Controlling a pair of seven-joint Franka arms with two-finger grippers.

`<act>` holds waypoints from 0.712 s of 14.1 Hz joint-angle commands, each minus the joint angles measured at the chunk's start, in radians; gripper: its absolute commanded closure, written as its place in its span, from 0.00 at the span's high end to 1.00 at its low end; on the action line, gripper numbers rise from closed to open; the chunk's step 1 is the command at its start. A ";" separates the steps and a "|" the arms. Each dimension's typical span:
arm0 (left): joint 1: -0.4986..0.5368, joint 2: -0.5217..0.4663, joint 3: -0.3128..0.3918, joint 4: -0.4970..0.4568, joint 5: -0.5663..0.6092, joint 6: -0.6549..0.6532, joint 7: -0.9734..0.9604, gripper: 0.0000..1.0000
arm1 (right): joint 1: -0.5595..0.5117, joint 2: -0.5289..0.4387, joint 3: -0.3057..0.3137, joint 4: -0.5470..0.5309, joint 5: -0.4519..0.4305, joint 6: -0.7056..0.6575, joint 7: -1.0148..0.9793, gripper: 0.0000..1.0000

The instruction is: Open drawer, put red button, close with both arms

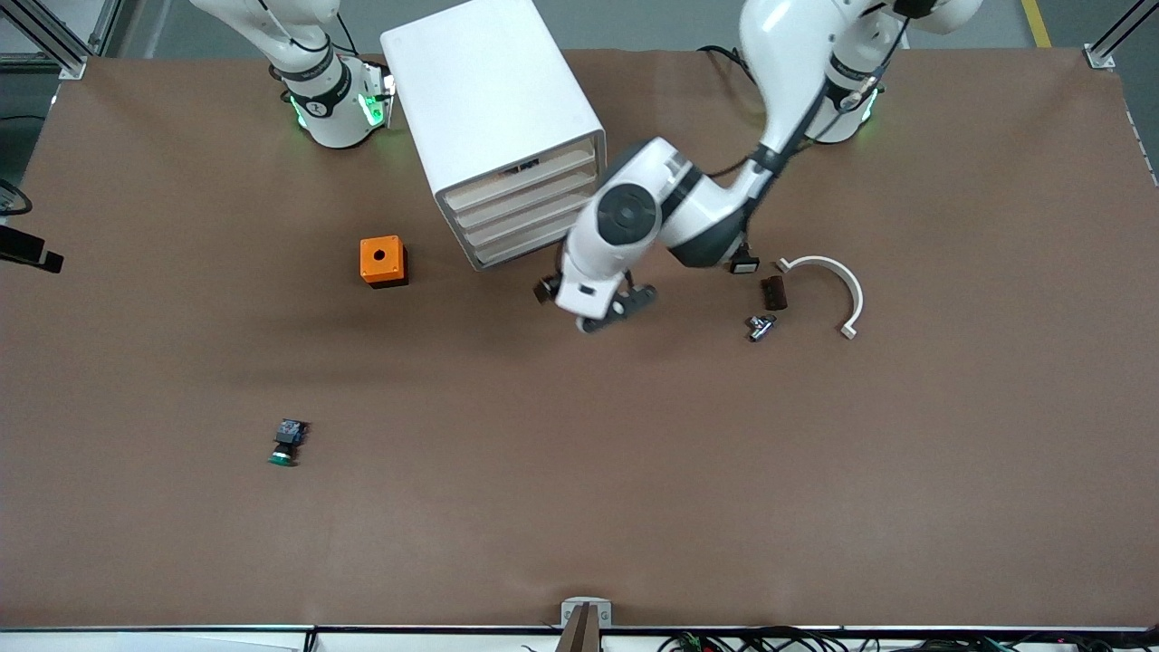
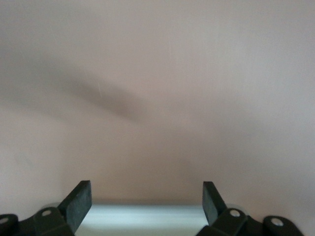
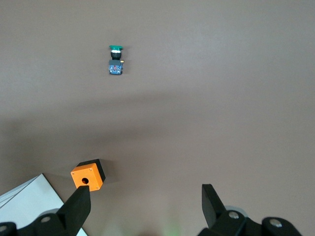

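Brown table cover [image 1: 579, 471] fills the front view, and a white boxy cabinet [image 1: 489, 118] with 4 cream-edged drawers [image 1: 530, 213], all pushed in, stands near the robot bases. Just in front of those drawers the left gripper [image 1: 605, 308] hangs low over the cloth, and no red button shows anywhere in this view. An orange box with a round hole [image 1: 382, 261] sits beside the cabinet toward the right arm's end, and a small green-capped push button [image 1: 288, 443] lies nearer the camera. Toward the left arm's end lie a curved white plastic clip [image 1: 838, 290], a little dark block [image 1: 773, 292] and a small metal part [image 1: 760, 326]. From the left wrist, both dark fingers [image 2: 78, 202] stand wide apart with a pale strip of the cabinet between them and cloth beyond. From the right wrist, the right gripper [image 3: 146, 206] is also spread wide and holds nothing, high over the orange box [image 3: 88, 175], the green-capped button [image 3: 115, 61] and a corner of the cabinet [image 3: 29, 201].
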 commanded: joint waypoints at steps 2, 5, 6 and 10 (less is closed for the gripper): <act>0.090 -0.076 -0.007 0.009 0.144 -0.026 -0.002 1.00 | -0.013 0.003 0.023 0.021 -0.004 -0.029 -0.001 1.00; 0.164 -0.139 -0.007 0.012 0.243 -0.087 0.009 1.00 | -0.016 0.001 0.022 0.012 0.006 -0.059 0.004 1.00; 0.187 -0.167 -0.007 0.010 0.265 -0.115 0.042 1.00 | -0.009 -0.004 0.026 0.012 0.002 -0.069 0.002 1.00; 0.289 -0.275 -0.009 0.012 0.273 -0.255 0.270 1.00 | 0.007 -0.059 0.029 0.012 -0.007 -0.074 -0.001 1.00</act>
